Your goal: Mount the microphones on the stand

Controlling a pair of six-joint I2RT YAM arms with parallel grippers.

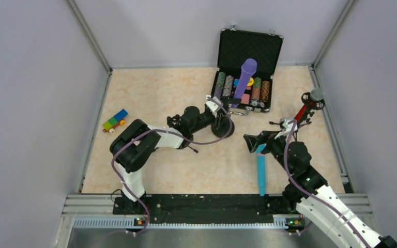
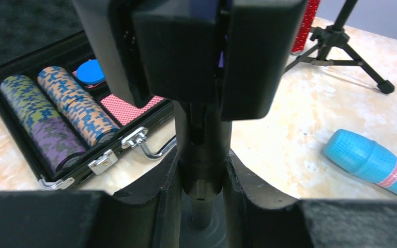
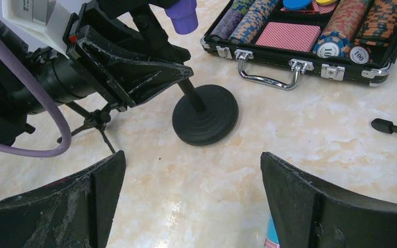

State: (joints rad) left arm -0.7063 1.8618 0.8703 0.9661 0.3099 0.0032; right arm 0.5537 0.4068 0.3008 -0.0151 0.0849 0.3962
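Observation:
The purple microphone (image 1: 247,73) stands tilted in the clip atop a black round-base stand (image 1: 222,127). Its lower end shows in the right wrist view (image 3: 182,15). My left gripper (image 1: 218,111) is shut on the stand's pole (image 2: 201,155), well above the base. The teal-blue microphone (image 1: 261,173) lies on the table near the front. It also shows in the left wrist view (image 2: 367,163). My right gripper (image 1: 256,143) is open and empty (image 3: 191,196) above the teal microphone's far end. The red microphone (image 1: 305,109) sits on a tripod stand (image 2: 341,46) at the right.
An open black case (image 1: 248,51) of poker chips stands at the back, close behind the round-base stand (image 3: 205,114). A small black tripod (image 3: 93,121) stands under my left arm. A coloured toy block car (image 1: 115,120) lies at the left. Walls enclose the table.

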